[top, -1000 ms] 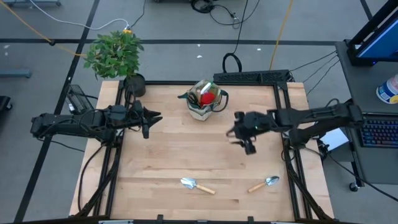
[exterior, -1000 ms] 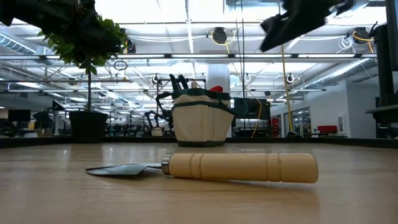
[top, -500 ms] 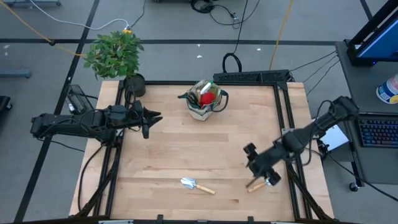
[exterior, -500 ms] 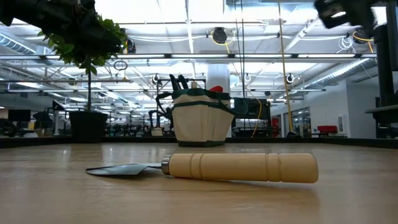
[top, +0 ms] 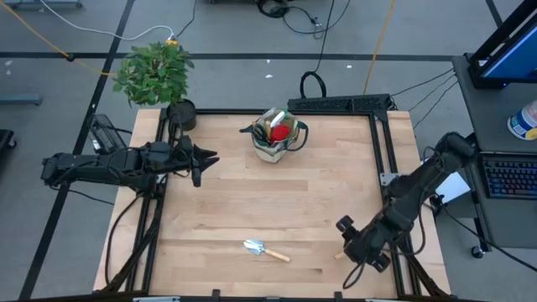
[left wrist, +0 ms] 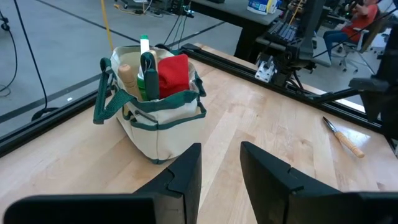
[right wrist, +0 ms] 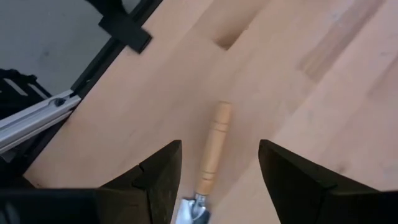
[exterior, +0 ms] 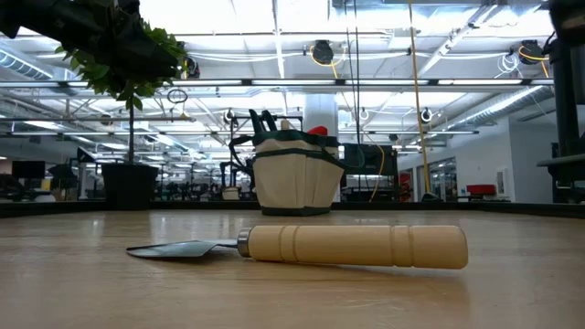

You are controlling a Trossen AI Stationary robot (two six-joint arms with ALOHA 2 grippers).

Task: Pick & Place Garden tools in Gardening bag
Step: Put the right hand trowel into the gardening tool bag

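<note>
The beige gardening bag (top: pixel 275 134) with green trim stands at the table's far middle. It holds a red glove, a green-white bottle and a wooden handle (left wrist: pixel 127 74). One wooden-handled trowel (top: pixel 265 249) lies flat near the front edge, and it fills the low view (exterior: pixel 352 245). A second trowel (right wrist: pixel 213 146) lies flat at the near right. My right gripper (top: pixel 352 242) is open above it, with its fingers either side of the handle (right wrist: pixel 219 149) and not touching. My left gripper (top: pixel 208 158) is open and empty at the table's left, pointing at the bag (left wrist: pixel 221 155).
A leafy potted plant (top: pixel 158 75) in a black pot (top: pixel 181 114) stands at the far left corner. The black table frame (right wrist: pixel 121 28) runs close to the right trowel. Bare wood lies between the bag and the trowels.
My right gripper has swung from the table's middle right toward the near edge and come down over the right trowel, which it now covers in the high view. It has left the low view. The trowels, the bag and the left arm have kept still.
</note>
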